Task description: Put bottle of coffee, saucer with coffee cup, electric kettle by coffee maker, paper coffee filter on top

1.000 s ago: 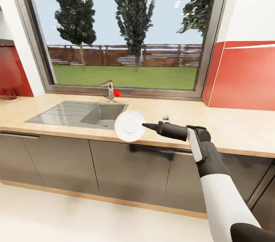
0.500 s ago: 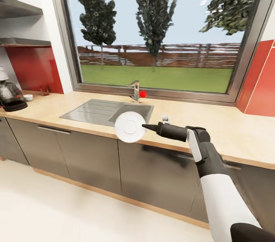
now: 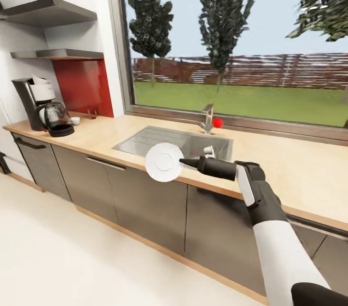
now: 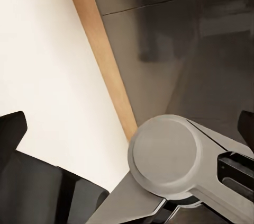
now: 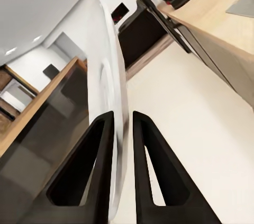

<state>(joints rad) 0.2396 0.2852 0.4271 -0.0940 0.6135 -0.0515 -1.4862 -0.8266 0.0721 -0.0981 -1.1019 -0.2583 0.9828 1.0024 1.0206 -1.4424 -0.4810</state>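
One saucer (image 3: 164,162) is being pinched edge-on between the jaws of the right gripper (image 3: 186,162), its round face turned toward the head camera and held in the air in front of the table (image 3: 309,175). In the right wrist view the white saucer (image 5: 108,107) is being clamped between the two black fingers (image 5: 87,173), with its rim passing through the gap. Well beyond the jaws, at the far end of the table, the coffee maker (image 3: 43,108) is standing under the shelf (image 3: 53,11), a small white cup (image 3: 75,120) just beside it. Between jaws and coffee maker, the sink (image 3: 145,139) is being passed. The left jaws are spread.
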